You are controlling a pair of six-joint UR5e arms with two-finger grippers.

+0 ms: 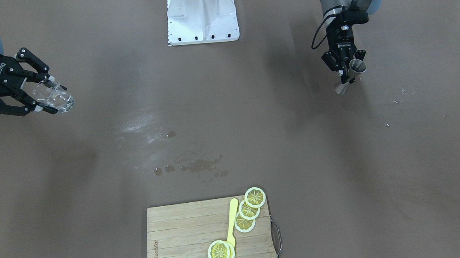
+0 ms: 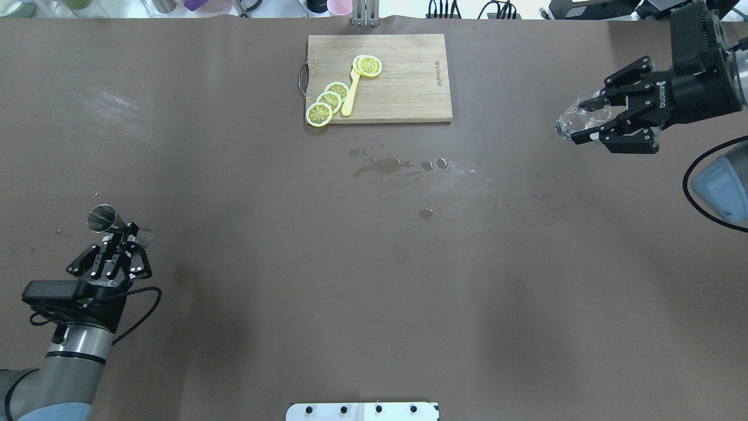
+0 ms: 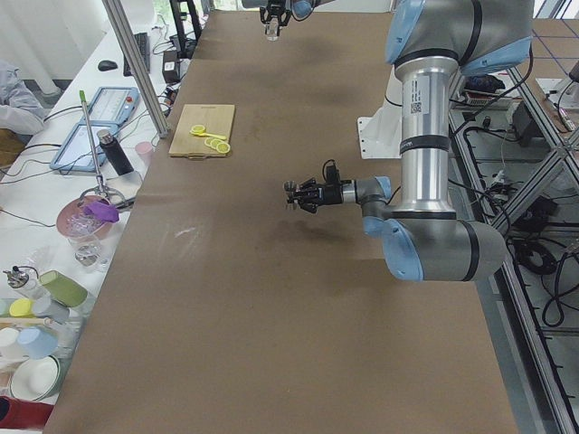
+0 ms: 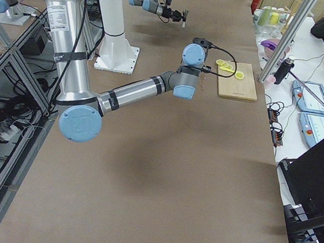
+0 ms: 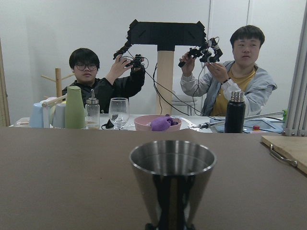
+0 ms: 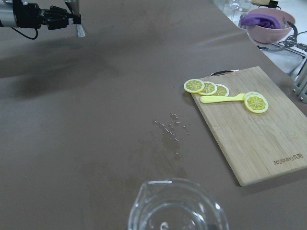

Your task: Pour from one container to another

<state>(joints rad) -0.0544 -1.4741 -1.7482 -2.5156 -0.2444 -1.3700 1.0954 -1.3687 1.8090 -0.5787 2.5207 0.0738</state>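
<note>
A steel jigger (image 2: pixel 103 218) is held above the table, with my left gripper (image 2: pixel 124 235) shut on its narrow waist. The same jigger (image 1: pixel 357 66) and left gripper (image 1: pixel 347 78) appear at the upper right of the front-facing view. In the left wrist view the jigger (image 5: pixel 171 179) stands upright with its open cup on top. A clear glass cup (image 2: pixel 571 120) hangs tilted in the air at the far right, and my right gripper (image 2: pixel 586 121) is shut on it. The front-facing view shows this glass (image 1: pixel 58 99) in the right gripper (image 1: pixel 48 95) at the left. The glass rim (image 6: pixel 176 207) fills the bottom of the right wrist view.
A wooden cutting board (image 2: pixel 403 88) with lemon slices (image 2: pixel 328 100) and a yellow stick (image 2: pixel 349 96) lies at the far middle edge. Water spots (image 2: pixel 388 166) wet the table centre. The robot base (image 1: pixel 202 15) is at the near middle edge. Two people (image 5: pixel 96 76) sit behind a cluttered side table.
</note>
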